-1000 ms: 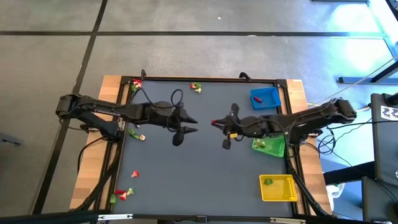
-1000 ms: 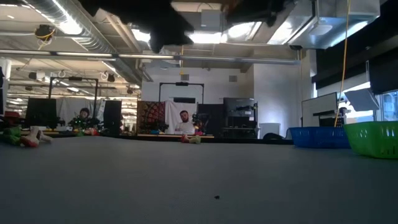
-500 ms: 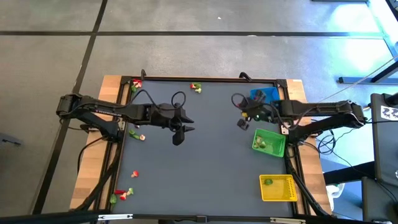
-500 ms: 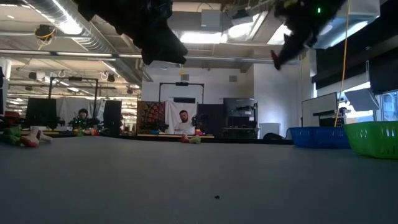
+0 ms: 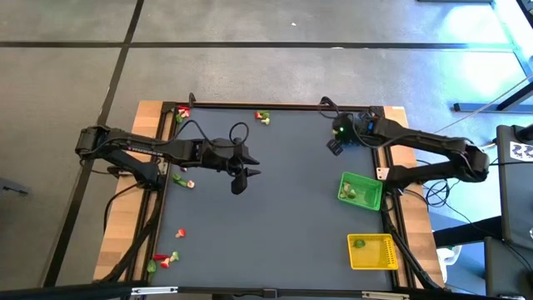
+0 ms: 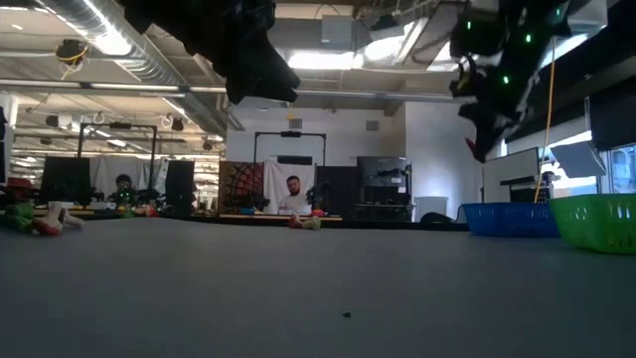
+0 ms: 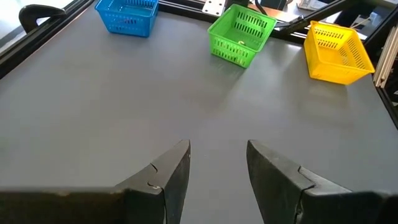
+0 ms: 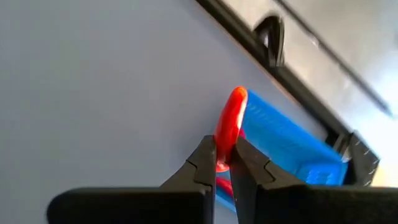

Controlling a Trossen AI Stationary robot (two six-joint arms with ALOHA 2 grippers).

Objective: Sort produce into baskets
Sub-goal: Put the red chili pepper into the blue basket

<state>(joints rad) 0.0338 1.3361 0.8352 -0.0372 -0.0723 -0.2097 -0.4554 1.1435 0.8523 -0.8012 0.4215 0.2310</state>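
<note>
Right wrist view: we see our right gripper pinching a red piece, the blue basket at its two o'clock; left gripper gapes empty.

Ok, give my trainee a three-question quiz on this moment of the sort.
1. True or false: the right gripper is shut on a red produce piece.
2. Which basket does the high view show holding no produce: A green basket, B yellow basket, C neither?
3. Fill in: the left gripper hangs over the table with its fingers ____.

Key: 1 true; 2 C; 3 open.
</note>
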